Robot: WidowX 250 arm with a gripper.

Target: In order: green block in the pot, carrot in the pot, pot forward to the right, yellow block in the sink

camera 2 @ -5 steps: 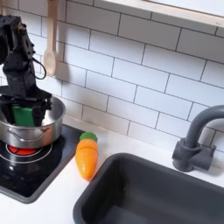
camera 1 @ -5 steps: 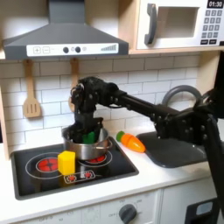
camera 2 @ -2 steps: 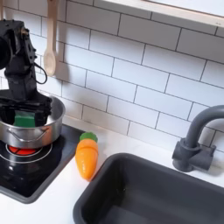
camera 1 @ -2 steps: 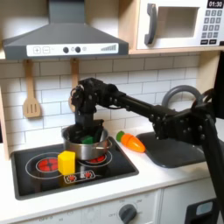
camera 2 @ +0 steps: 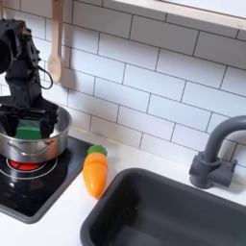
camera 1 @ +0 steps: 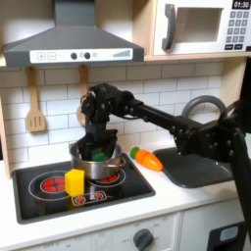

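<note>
Tool [camera 2: 29, 123] hanging spread over the pot [camera 2: 43, 147], green block [camera 2: 28, 130] sitting between fingers; carrot [camera 2: 94, 171] lying at four o'clock, lengthwise toward the camera in the second exterior view.

green block [camera 2: 28, 131] inside silver pot [camera 2: 38, 151]; carrot [camera 2: 94, 171] beside it.

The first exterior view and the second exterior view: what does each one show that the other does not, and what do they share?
First exterior view alone: the yellow block on the stovetop, the range hood and the microwave.
Second exterior view alone: the depth of the sink basin.
Both exterior views: the pot with the green block inside, the carrot, the faucet and the gripper over the pot.
</note>
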